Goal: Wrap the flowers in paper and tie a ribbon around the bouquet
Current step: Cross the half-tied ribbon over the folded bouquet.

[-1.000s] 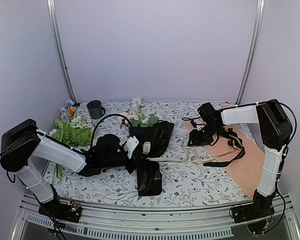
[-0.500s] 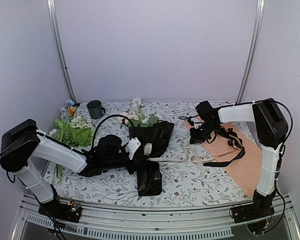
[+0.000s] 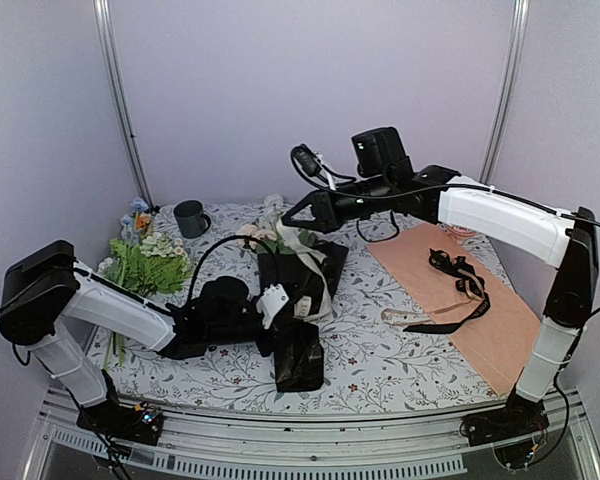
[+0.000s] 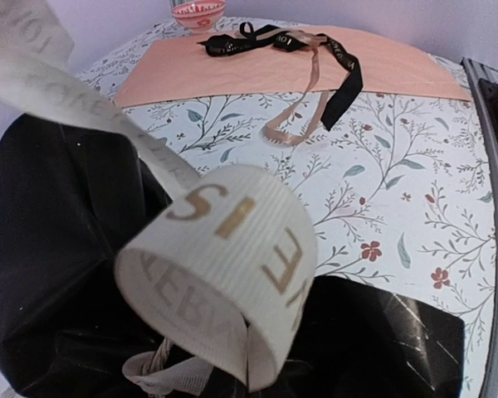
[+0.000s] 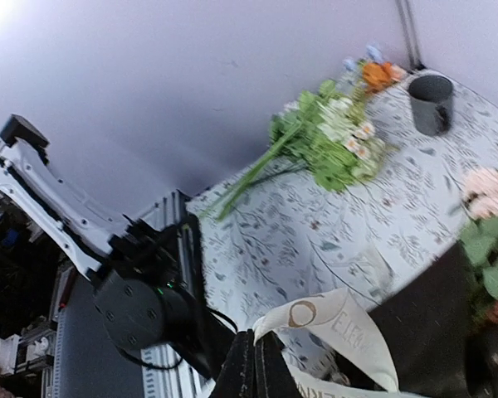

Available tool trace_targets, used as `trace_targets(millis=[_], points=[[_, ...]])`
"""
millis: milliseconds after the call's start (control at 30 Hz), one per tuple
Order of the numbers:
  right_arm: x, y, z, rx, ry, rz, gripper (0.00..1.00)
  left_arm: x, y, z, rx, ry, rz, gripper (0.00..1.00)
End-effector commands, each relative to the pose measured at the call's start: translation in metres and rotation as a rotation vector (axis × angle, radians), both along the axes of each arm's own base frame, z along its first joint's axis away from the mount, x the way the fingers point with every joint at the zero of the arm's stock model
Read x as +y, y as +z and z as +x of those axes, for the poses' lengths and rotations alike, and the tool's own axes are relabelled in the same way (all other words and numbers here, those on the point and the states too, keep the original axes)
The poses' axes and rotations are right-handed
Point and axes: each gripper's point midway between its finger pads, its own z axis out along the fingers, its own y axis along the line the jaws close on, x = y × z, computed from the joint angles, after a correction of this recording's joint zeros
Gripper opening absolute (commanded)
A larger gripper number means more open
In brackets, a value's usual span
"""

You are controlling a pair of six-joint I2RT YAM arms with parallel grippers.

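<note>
Swung up and leftward off the peach sheet (image 3: 460,300), where it sat a second ago, the right claw (image 3: 292,214) now hangs above the far end of the bouquet (image 3: 302,290). Its jaws are pressed together on the cream ribbon (image 4: 224,249), which it has drawn up off the bench (image 3: 380,372). The bouquet has not shifted. It lies mid-bench with its long axis running far to near, the flowers (image 3: 270,236) at the far end and the black paper (image 3: 298,356) tailing toward the near edge. From the raised claw the ribbon slants down and nearward to the bouquet's neck, where the left claw (image 3: 269,304) sits closed; a loop of ribbon curls right in front of its camera, but whether it pinches ribbon or paper I cannot tell. The strand runs nearly along the bundle rather than across it, so I judge the next pass has to carry it sideways over the neck. The right arm holds the free length and is better placed to do that.
</note>
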Motion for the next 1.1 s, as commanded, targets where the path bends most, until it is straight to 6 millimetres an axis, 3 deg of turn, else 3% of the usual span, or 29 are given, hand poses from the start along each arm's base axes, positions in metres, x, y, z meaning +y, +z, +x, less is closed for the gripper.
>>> trace_targets(millis=[0, 167, 267, 300, 400, 500, 567, 600, 700, 833, 867, 1067], points=[[0.061, 0.013, -0.011, 0.063, 0.100, 0.107, 0.00, -0.009, 0.009, -0.009, -0.044, -0.029, -0.006, 0.00], [0.116, -0.001, -0.038, 0.108, 0.198, 0.104, 0.00, -0.010, 0.007, -0.012, -0.049, -0.027, 0.009, 0.00], [0.125, -0.018, -0.035, 0.147, 0.187, 0.085, 0.00, -0.010, 0.006, -0.013, -0.049, -0.026, 0.014, 0.00], [0.125, -0.022, -0.033, 0.155, 0.174, 0.077, 0.05, -0.010, 0.005, -0.013, -0.049, -0.023, 0.016, 0.00], [0.122, -0.029, -0.025, 0.133, 0.119, 0.036, 0.36, -0.009, 0.005, -0.014, -0.044, -0.019, 0.016, 0.00], [0.113, -0.023, -0.018, 0.072, 0.078, 0.006, 0.67, -0.008, 0.004, -0.015, -0.039, -0.021, 0.017, 0.00], [0.106, -0.017, -0.012, 0.035, 0.061, 0.001, 0.95, -0.008, 0.004, -0.015, -0.034, -0.024, 0.012, 0.00], [0.100, -0.013, -0.005, 0.025, 0.047, 0.003, 0.99, -0.008, 0.003, -0.016, -0.030, -0.027, 0.011, 0.00], [0.082, -0.004, 0.010, 0.033, 0.014, 0.009, 0.99, -0.008, 0.003, -0.017, -0.015, -0.024, 0.000, 0.00], [0.042, 0.014, 0.021, -0.007, 0.000, 0.024, 0.99, -0.008, 0.008, -0.019, 0.019, -0.036, -0.039, 0.00], [0.031, 0.018, 0.019, -0.021, 0.013, 0.034, 1.00, -0.008, 0.010, -0.017, 0.027, -0.037, -0.050, 0.00], [-0.020, -0.032, -0.038, 0.034, 0.250, 0.061, 0.92, -0.005, 0.017, -0.016, 0.075, -0.059, -0.120, 0.00]])
